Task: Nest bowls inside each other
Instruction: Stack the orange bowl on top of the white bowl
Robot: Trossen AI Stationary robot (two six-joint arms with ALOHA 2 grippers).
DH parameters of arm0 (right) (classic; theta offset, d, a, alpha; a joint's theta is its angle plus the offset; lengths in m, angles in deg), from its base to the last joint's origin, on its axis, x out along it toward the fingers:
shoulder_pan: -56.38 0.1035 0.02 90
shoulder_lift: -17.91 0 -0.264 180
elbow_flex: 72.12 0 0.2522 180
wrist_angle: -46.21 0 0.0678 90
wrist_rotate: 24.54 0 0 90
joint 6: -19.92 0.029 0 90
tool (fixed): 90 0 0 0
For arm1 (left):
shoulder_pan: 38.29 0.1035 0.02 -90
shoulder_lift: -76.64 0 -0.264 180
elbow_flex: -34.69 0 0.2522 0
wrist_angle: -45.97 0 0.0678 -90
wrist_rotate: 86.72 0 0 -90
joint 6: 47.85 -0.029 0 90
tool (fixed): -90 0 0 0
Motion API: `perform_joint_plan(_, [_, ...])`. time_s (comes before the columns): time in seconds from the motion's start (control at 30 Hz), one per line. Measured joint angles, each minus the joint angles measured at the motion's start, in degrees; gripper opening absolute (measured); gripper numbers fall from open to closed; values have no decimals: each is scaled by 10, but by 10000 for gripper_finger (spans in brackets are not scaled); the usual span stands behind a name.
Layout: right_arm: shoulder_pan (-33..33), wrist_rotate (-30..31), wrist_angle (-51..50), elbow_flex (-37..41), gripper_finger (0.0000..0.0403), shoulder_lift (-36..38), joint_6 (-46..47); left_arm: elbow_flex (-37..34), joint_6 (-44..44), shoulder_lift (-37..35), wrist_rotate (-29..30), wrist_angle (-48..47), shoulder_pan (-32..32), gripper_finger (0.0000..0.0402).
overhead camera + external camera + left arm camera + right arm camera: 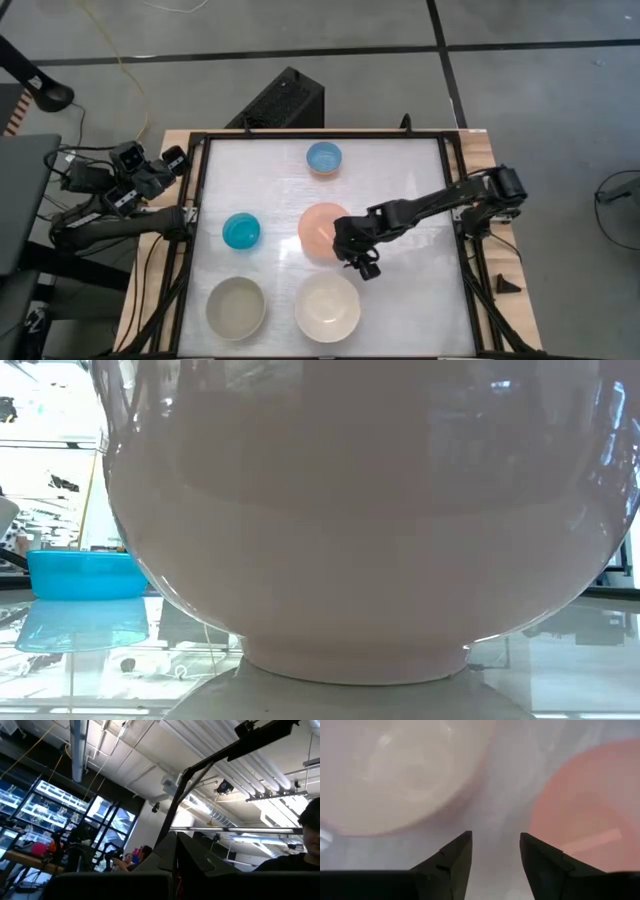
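Five bowls stand on their bases on the white table: light blue (323, 157) at the far middle, teal (241, 231) at the left, salmon-orange (320, 228) in the centre, grey-beige (236, 306) and cream-white (327, 307) by the near edge. In the low view the cream-white bowl (350, 510) fills the picture, with the teal bowl (85, 575) behind it. My right gripper (362, 262) hangs open, slanting down over bare table between the cream-white bowl (395, 770) and the salmon-orange bowl (585, 815). My left gripper (172, 158) is shut, raised beside the table's left edge and pointing up into the room (175, 862).
A black frame (200, 200) borders the table. A black box (285, 100) stands on the floor beyond the far edge. Bare table lies to the right of the salmon-orange and cream-white bowls. People (142, 854) show in the room behind.
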Motion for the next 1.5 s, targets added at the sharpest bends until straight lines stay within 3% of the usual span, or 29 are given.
perform_joint_plan(0.37, [-58, 3, 8, 0, 194, -30, 25, 0, 8, 0, -7, -1, 0, 0])
perform_joint_plan(0.47, [-68, -29, -2, 1, 185, -46, 35, 0, 8, 0, -10, -1, 0, 0])
perform_joint_plan(0.6, [-74, -69, -24, 2, 144, -74, 77, 0, 8, 0, 0, 2, 0, 0])
perform_joint_plan(0.8, [-100, -100, 5, 0, 32, -60, 172, 0, 8, 0, 7, 15, 0, 0])
perform_joint_plan(1.03, [-128, -187, 101, 4, 30, 50, 277, 0, 7, 0, 6, 13, 0, 0])
perform_joint_plan(1.2, [-91, -253, 212, 2, 30, 116, 390, 0, -8, 0, 10, 3, 0, 0])
perform_joint_plan(1.37, [-5, -255, 325, -5, 30, 120, 493, 0, -11, 0, 16, -20, 0, 0])
perform_joint_plan(1.5, [56, -235, 313, -41, 30, 83, 509, 0, -8, 0, 22, -29, 0, 0])
